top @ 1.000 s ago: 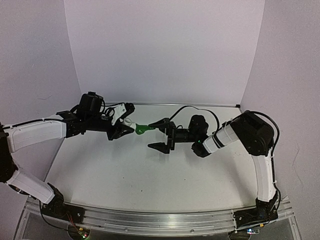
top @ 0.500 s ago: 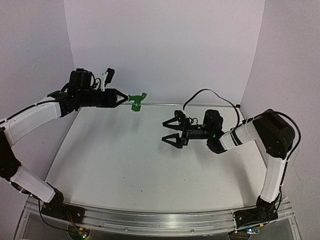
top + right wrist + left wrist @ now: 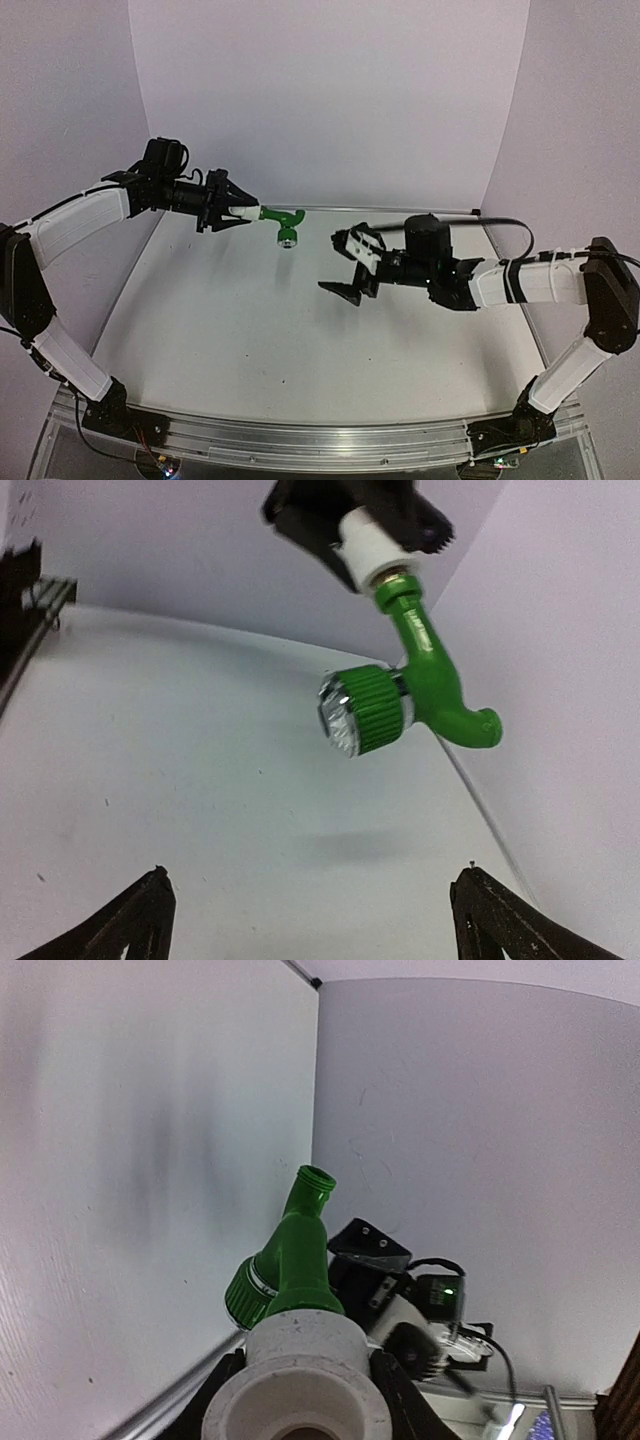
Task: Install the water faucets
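My left gripper (image 3: 232, 210) is shut on the white pipe fitting (image 3: 247, 212) and holds it in the air near the back wall. The green tap (image 3: 282, 222) sticks out of the fitting's end, joined to it, knob hanging down and spout pointing away. In the left wrist view the white fitting (image 3: 295, 1365) sits between the jaws with the green tap (image 3: 296, 1255) beyond it. My right gripper (image 3: 340, 265) is open and empty, a short way right of the tap and apart from it. In the right wrist view the green tap (image 3: 420, 695) hangs above my right gripper (image 3: 310, 915), whose fingers stand wide apart.
White walls enclose the white table (image 3: 250, 340) at the back and both sides. The right arm (image 3: 520, 285) stretches low across the table's right half. A black cable (image 3: 440, 228) runs behind it by the back edge.
The right gripper has stayed wide open and pulled back from the tap to the right. The left arm has lifted the fitting and tap toward the back wall, and the tap's knob now hangs down.
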Robot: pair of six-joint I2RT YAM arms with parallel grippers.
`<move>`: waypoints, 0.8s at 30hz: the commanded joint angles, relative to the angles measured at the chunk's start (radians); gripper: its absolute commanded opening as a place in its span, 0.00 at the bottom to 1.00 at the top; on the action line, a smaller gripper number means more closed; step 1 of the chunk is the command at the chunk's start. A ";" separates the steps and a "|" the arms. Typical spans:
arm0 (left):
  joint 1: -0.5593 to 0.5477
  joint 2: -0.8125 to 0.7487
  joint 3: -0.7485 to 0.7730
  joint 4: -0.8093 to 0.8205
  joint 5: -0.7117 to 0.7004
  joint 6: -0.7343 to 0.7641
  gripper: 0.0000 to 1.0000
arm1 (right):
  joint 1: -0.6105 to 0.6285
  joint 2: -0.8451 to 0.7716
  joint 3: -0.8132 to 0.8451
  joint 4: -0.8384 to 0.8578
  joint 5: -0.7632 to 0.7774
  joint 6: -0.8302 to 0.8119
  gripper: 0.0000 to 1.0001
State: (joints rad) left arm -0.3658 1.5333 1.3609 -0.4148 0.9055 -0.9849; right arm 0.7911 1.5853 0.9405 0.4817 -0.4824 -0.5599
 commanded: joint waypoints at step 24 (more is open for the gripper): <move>0.000 -0.048 -0.084 0.054 0.208 -0.169 0.00 | 0.050 0.223 0.089 0.471 -0.065 -0.763 0.84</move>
State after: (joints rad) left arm -0.3664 1.5322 1.2675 -0.4183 1.0681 -1.1372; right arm 0.8312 1.7848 0.9763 0.9490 -0.5310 -1.2617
